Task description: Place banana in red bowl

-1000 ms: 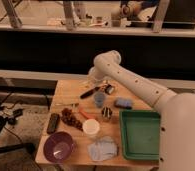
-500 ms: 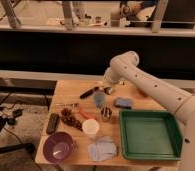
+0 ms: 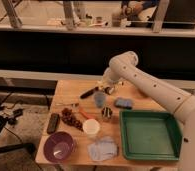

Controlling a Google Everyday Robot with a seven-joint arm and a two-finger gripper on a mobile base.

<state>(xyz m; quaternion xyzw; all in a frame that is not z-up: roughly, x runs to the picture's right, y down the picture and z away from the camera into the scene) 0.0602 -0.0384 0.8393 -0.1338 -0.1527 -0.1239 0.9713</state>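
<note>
One pincer [image 3: 107, 88], now farther right.

No legible txt, labels or nos. anywhere, gripper [image 3: 107, 88] over table's far side

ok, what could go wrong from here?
1. The gripper hovers well above the table at its far edge, close to the dark-handled tool and the blue-grey cup; a downward move might knock either.
2. I cannot make out the banana or the red bowl near the gripper, so no grasp can be confirmed.
</note>
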